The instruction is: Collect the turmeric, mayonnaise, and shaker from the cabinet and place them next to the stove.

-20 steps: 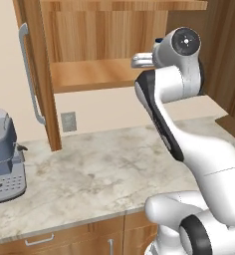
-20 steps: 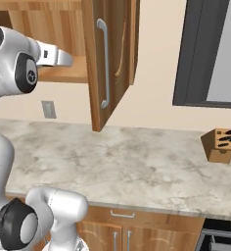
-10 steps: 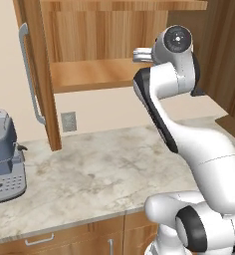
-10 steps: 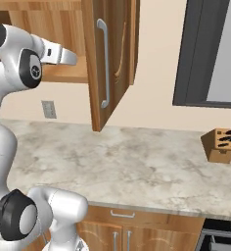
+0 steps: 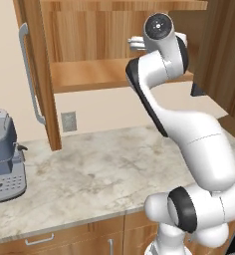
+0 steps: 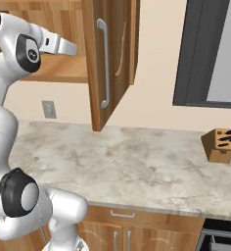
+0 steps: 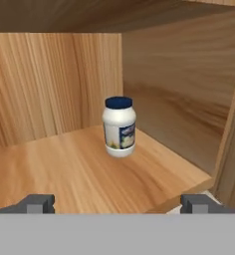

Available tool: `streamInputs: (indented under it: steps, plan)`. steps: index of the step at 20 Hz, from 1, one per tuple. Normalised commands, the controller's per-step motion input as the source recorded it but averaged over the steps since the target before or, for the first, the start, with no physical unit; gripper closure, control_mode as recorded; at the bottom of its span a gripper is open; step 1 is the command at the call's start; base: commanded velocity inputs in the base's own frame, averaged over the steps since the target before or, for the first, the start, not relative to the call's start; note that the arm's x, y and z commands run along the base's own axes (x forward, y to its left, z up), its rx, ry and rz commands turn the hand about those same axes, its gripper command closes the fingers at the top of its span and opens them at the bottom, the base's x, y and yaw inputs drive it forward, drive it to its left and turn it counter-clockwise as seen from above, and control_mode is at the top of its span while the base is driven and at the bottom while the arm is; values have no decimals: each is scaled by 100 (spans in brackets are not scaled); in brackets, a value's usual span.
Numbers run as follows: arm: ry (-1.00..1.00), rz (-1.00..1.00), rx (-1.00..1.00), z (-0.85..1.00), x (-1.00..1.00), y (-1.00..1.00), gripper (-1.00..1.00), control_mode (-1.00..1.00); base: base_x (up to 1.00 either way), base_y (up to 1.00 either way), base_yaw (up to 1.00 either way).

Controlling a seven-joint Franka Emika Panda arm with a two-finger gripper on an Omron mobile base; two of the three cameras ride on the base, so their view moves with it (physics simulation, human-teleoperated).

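Observation:
The mayonnaise, a white jar with a dark blue lid, stands upright on the wooden shelf of the cabinet, near its back corner. My gripper is open in front of the shelf edge, level with the jar and well short of it, with nothing between its fingertips. From the right base camera the gripper points into the cabinet just above the shelf. The shelf looks bare on its left part in the left base view. The turmeric, the shaker and the stove are out of view.
Both cabinet doors stand open: one door at the left, the other door with a grey bar handle just right of my hand. A grey coffee machine and a knife block stand on the marble counter.
The arm has swung its hand up and further in towards the cabinet opening. The jaws have stayed open.

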Motion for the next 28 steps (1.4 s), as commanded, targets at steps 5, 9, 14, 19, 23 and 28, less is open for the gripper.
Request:
streamInputs:
  steps: [5, 9, 14, 19, 23, 28]
  plan:
    - [1, -1, -6, 6, 43, -4, -100, -100, 0, 0, 0]
    - [0, 0, 0, 0, 40, -8, -100, -100, 0, 0, 0]
    - [-1, 0, 0, 0, 39, -26, -100, -100, 0, 0, 0]
    - [-9, 0, 0, 0, 31, -33, -100, -100, 0, 0, 0]
    - [-10, 0, 0, -3, 28, -15, -100, -100, 0, 0, 0]
    - [-10, 3, 0, -17, 23, -20, -100, -100, 0, 0, 0]
